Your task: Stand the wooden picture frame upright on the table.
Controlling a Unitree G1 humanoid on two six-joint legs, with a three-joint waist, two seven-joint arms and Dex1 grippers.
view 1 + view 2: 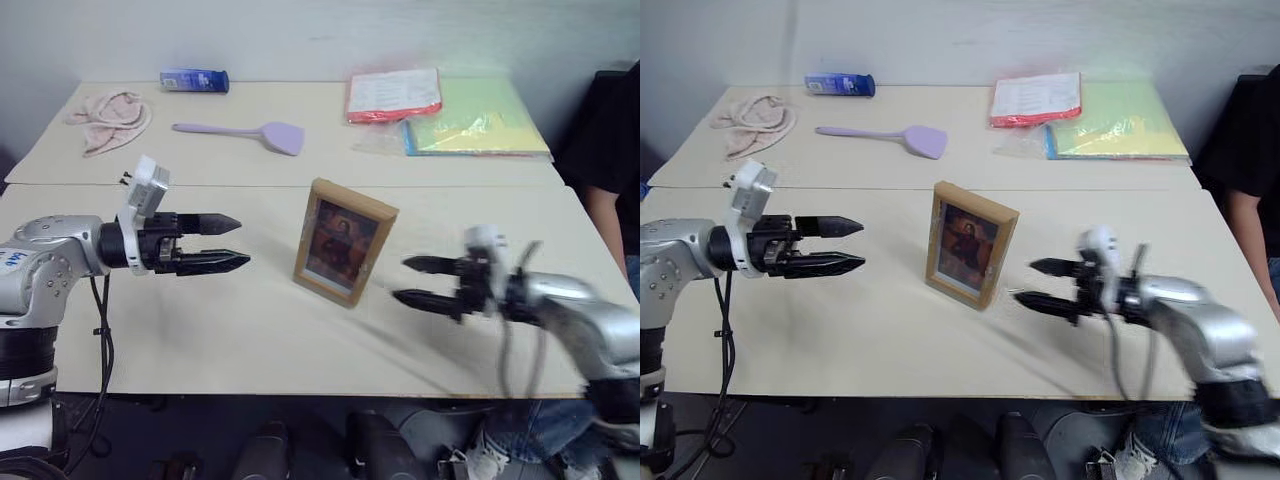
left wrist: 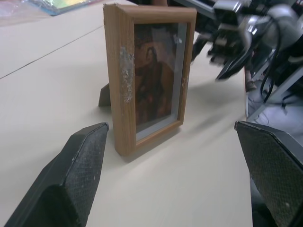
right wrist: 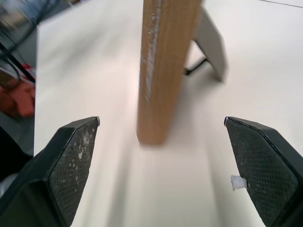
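Note:
The wooden picture frame [image 1: 343, 243] stands upright on the pale beige table [image 1: 200, 320], its reddish portrait facing me. In the right wrist view its wooden edge [image 3: 163, 66] rises from the tabletop, with the fold-out stand [image 3: 210, 45] propped behind it. My left gripper [image 1: 240, 243] hangs open to the left of the frame, apart from it. To the frame's right, my right gripper [image 1: 405, 281] is open and clear of the wood, nothing between its fingers.
At the back of the table lie a purple spatula [image 1: 245, 133], a pink cloth [image 1: 108, 118], a blue packet [image 1: 194, 80] and red and yellow-green folders [image 1: 445, 110]. A person in dark clothes [image 1: 608, 150] sits at the right edge.

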